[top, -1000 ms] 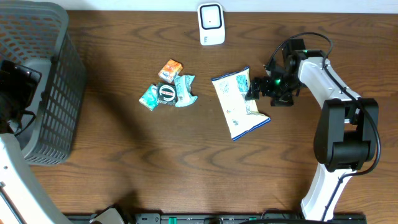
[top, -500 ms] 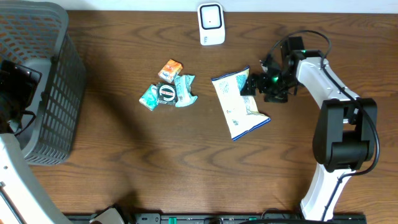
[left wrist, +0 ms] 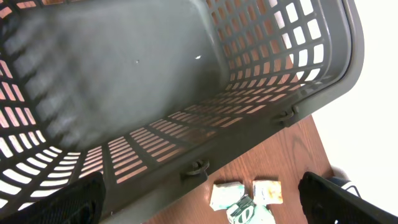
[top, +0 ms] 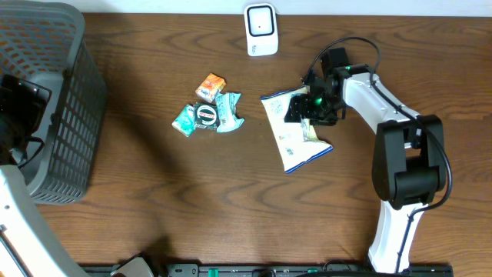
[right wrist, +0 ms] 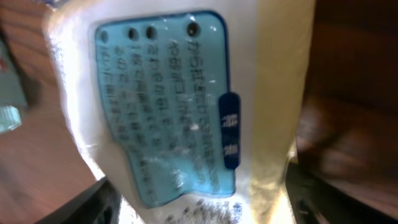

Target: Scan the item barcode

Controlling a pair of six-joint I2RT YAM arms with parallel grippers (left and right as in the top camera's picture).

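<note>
Right wrist view: right gripper (right wrist: 208, 202) straddles the snack bag (right wrist: 180, 106), fingers wide on either side; can't tell if they bite. The bag lies flat on the table (top: 154, 215), near the scanner (top: 260, 29). It looks light, crinkly, floppy and slick, so pinch a sealed edge.

The table (top: 154, 200) is dark wood, its grain plain to see under a smooth, low-sheen finish. At its left edge the basket (top: 77, 61) is matt grey plastic, moulded as an open lattice over a smooth solid floor. The snack bag (right wrist: 168, 106) is thin white film, glossy and crinkled, with a shiny blue printed panel. The small packets (top: 207, 114) look like slick film wrappers. By the far edge the scanner (top: 261, 29) is smooth white plastic. The right arm (top: 380, 96) has a smooth white shell and black joints.
</note>
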